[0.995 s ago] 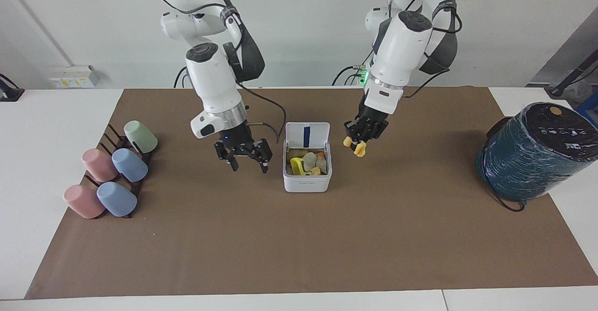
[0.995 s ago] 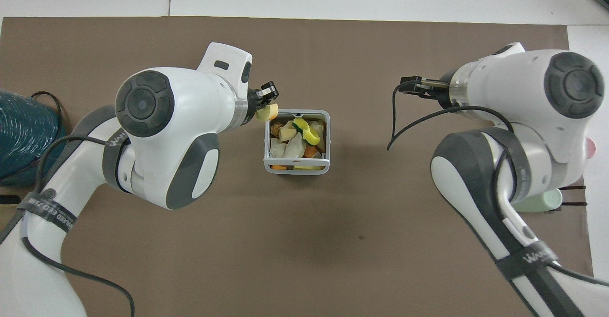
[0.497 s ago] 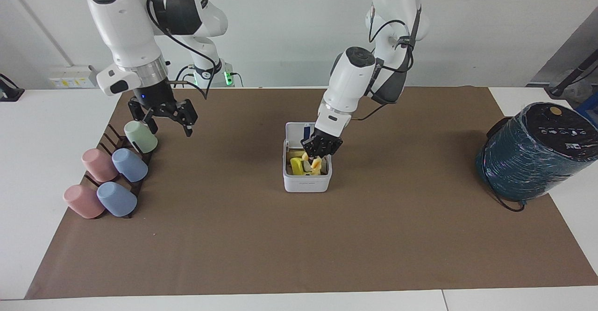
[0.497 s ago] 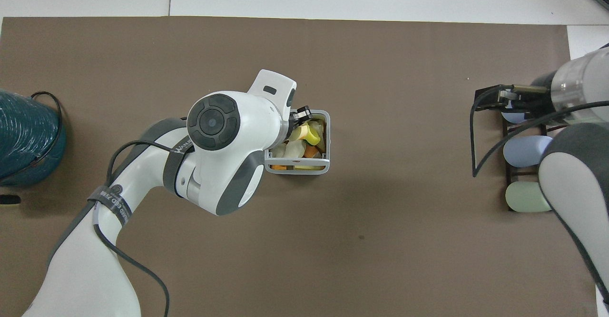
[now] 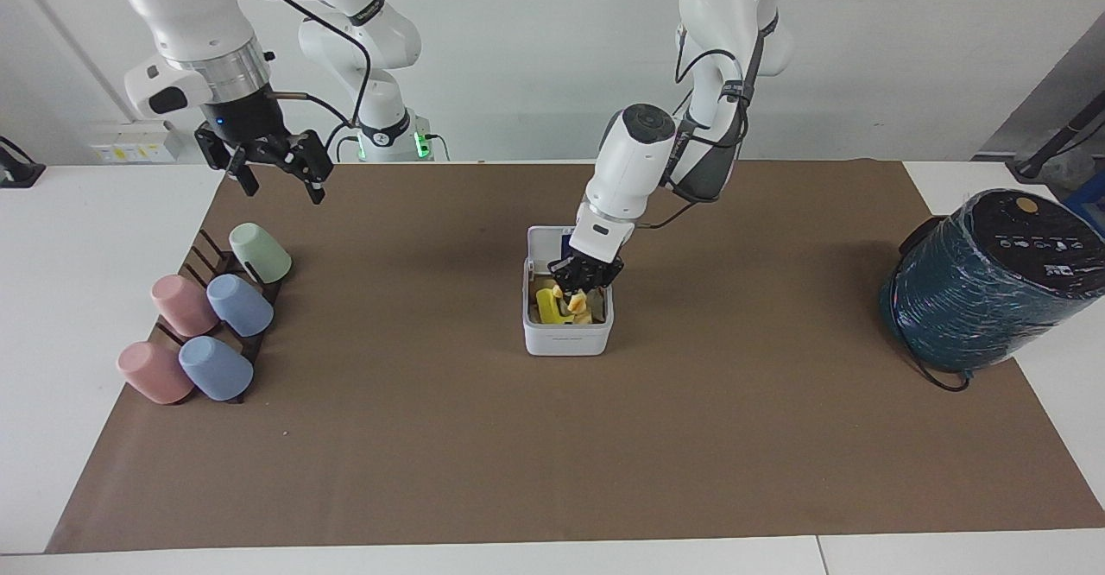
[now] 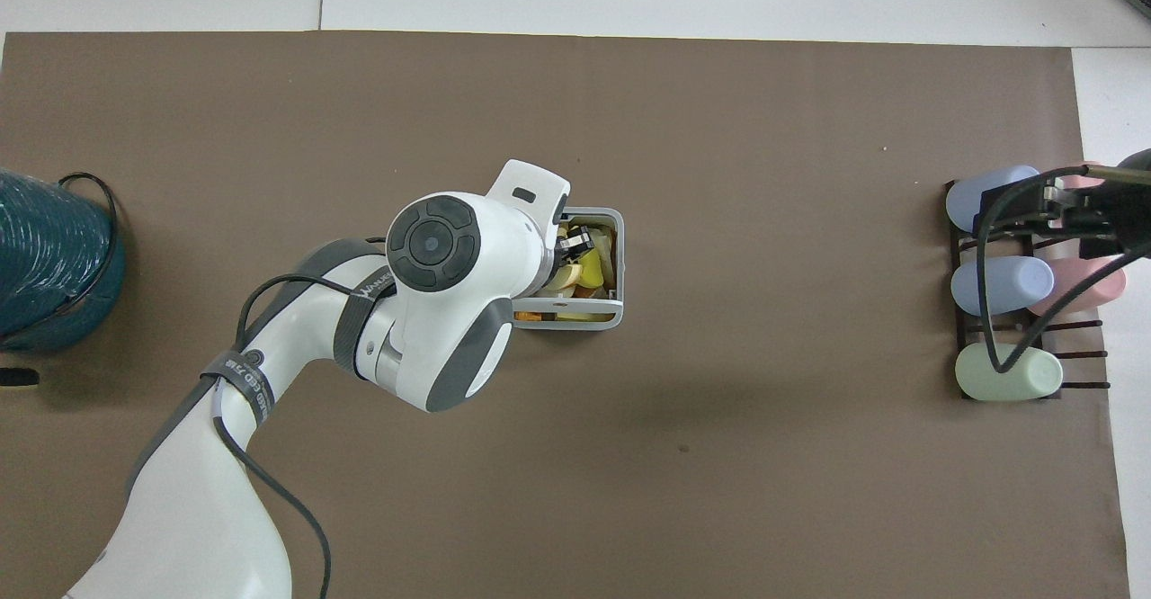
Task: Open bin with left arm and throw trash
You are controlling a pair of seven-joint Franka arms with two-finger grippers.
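Observation:
The bin (image 5: 567,339) is a small white box in the middle of the brown mat, its lid (image 5: 542,243) standing up on the side nearer the robots. It holds several scraps of trash, among them a bright yellow peel (image 5: 547,306). My left gripper (image 5: 584,285) is lowered into the bin's mouth, with a yellow-orange piece (image 5: 577,301) right at its tip. From overhead the left arm covers much of the bin (image 6: 575,320), and the left gripper (image 6: 575,241) shows over the yellow peel (image 6: 591,263). My right gripper (image 5: 280,192) hangs open and empty, high over the mat's corner by the cups.
Pink, blue and green cups (image 5: 207,316) lie on a dark rack at the right arm's end of the table. A big dark teal wrapped cylinder (image 5: 984,281) with a cable stands at the left arm's end.
My left gripper carried the yellow-orange piece from beside the bin to over it and down into its mouth. The right arm pulled away from the bin and rose over the cup rack's end.

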